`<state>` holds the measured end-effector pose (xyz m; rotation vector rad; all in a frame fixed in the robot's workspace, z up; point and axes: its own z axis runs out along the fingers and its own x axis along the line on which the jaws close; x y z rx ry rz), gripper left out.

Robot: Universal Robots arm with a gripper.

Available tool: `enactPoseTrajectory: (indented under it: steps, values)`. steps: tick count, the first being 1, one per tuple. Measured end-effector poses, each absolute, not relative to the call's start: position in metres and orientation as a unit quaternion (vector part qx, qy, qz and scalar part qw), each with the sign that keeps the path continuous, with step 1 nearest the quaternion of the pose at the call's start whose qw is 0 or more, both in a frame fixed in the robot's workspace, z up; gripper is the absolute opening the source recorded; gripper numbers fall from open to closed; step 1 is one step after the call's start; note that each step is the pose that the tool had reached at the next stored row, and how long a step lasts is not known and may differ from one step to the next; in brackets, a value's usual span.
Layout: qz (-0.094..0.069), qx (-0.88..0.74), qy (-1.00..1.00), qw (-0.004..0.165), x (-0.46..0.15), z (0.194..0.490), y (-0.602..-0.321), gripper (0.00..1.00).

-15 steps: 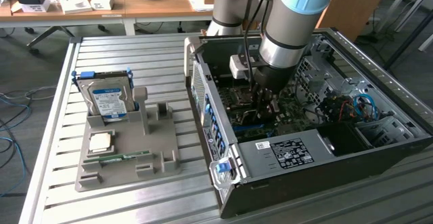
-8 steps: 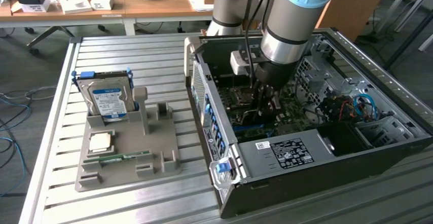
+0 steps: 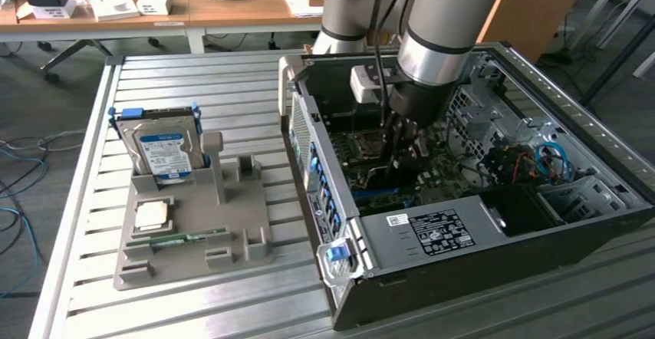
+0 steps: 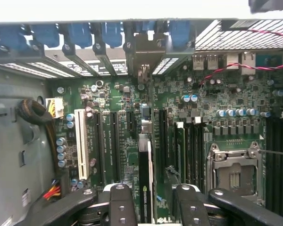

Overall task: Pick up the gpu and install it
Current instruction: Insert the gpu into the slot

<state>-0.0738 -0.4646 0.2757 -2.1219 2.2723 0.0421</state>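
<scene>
The arm reaches down into the open computer case, which lies on its side on the slatted metal table. The claw is deep inside the case, over the motherboard.

In the wrist view the claw has a finger on each side of the gpu. The gpu stands on edge between the two fingers, a thin dark card running away from the claw toward the case's rear slot openings with their blue latches. The fingers stand fairly wide and flank the card closely, though whether they actually press on it cannot be told. The card lies along the line of the motherboard's expansion slots, between the white slot and the empty processor socket; whether it is fully seated in a slot cannot be told.

Outside the case, toward the exterior view's left of it, a grey holder tray sits on the table. A hard drive with a blue and white label stands upright in the part of the tray farther from the camera. A processor chip and a green memory stick lie in the part nearer the camera.
</scene>
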Motion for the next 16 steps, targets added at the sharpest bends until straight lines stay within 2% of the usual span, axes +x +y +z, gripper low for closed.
enactPoseTrajectory:
  steps: [16]
  values:
    - [0.014, -0.682, 0.731, 0.016, -0.074, 0.317, -0.464, 0.4]
